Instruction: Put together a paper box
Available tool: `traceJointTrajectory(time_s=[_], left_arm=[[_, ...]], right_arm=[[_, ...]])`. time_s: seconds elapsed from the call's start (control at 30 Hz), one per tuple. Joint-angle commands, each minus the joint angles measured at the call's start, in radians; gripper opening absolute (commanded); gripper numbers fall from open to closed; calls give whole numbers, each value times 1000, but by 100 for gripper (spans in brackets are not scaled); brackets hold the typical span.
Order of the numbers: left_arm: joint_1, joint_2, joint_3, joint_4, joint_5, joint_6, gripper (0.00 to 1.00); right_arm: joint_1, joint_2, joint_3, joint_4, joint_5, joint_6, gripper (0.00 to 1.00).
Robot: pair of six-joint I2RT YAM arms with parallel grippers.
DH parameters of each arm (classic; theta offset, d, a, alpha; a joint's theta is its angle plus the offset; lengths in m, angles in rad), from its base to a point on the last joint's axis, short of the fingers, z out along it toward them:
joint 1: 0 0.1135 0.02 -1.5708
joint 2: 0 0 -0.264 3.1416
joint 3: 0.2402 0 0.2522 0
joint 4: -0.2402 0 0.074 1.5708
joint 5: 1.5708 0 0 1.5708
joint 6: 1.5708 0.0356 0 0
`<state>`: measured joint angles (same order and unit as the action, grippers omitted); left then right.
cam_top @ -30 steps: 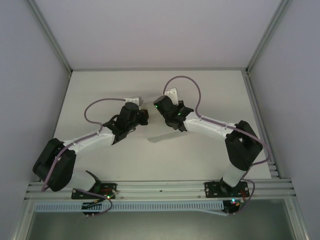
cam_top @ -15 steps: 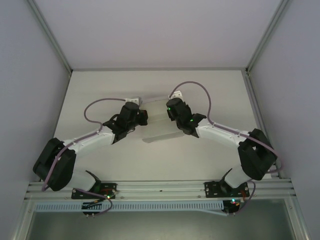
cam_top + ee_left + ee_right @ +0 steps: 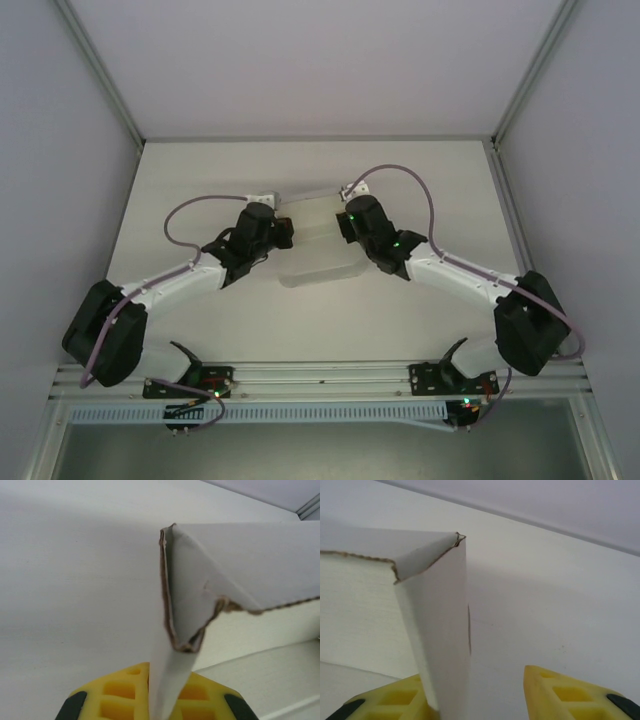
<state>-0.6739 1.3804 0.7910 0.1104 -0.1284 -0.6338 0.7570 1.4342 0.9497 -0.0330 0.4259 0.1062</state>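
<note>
The paper box (image 3: 318, 250) is a partly folded off-white sheet with raised walls, lying mid-table between the two arms. My left gripper (image 3: 287, 232) is at its left side. In the left wrist view the yellow fingers (image 3: 125, 695) are shut on a thin paper flap (image 3: 170, 680), and a folded corner (image 3: 192, 605) rises just ahead. My right gripper (image 3: 343, 222) is at the box's right side. In the right wrist view the right gripper (image 3: 472, 677) stands open. An upright paper wall (image 3: 442, 630) rests against its left finger (image 3: 395, 700), while the other finger (image 3: 565, 692) is well apart from it.
White tabletop (image 3: 200, 170) lies all around the box, bounded by metal frame rails at the left (image 3: 100, 80) and right (image 3: 530, 80). Purple cables (image 3: 400, 180) loop above both wrists. The arm bases sit on the near rail (image 3: 320, 375).
The right gripper has opened and let go of the paper, and its arm has swung to the right. More of the box now shows between the grippers. The left gripper stays shut on its flap.
</note>
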Motion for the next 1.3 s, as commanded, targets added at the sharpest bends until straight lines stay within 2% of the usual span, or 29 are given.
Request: traceJointTrajectory(time_s=[0.0, 0.13, 0.23, 0.33, 0.63, 0.7, 0.73, 0.83, 0.97, 1.0, 1.03, 1.07, 1.13, 1.2, 1.27], left_arm=[[5, -30, 6, 11, 1, -10, 0], [6, -24, 10, 2, -8, -16, 0], [8, -14, 20, -35, -47, -35, 0], [7, -3, 33, -100, -109, -49, 0], [22, -26, 0, -172, -163, -70, 0], [23, -22, 2, -166, -157, -65, 0], [21, -18, 6, -163, -150, -61, 0], [22, 0, 22, -148, -125, -50, 0], [22, 29, 37, -97, -61, -61, 0], [21, 35, 39, -86, -47, -60, 0], [22, 40, 44, -82, -39, -58, 0], [20, 45, 50, -83, -33, -52, 0], [22, 49, 55, -90, -33, -42, 0], [21, 41, 59, -92, -33, -23, 0], [21, 30, 62, -100, -34, 3, 0]], right_arm=[[-4, 69, 48, -63, 160, 10, 40], [-5, 135, 63, -68, 335, 27, 19], [-5, 171, 77, -101, 493, 46, 12], [-9, 193, 97, -164, 623, 72, 11], [-49, 209, 70, -252, 738, 178, 9], [-42, 196, 54, -196, 674, 134, 10], [-41, 182, 49, -174, 600, 121, 12], [-24, 113, 14, -60, 298, 46, 31], [6, 23, -14, -1, -75, 120, 50], [12, 0, -36, 39, -268, 142, 53], [15, -24, -57, 80, -188, 151, 59], [17, -52, -73, 112, -249, 154, 68], [16, -102, -90, 131, -307, 168, 79], [15, -156, -98, 114, -331, 162, 100], [15, -208, -99, 63, -321, 154, 100]])
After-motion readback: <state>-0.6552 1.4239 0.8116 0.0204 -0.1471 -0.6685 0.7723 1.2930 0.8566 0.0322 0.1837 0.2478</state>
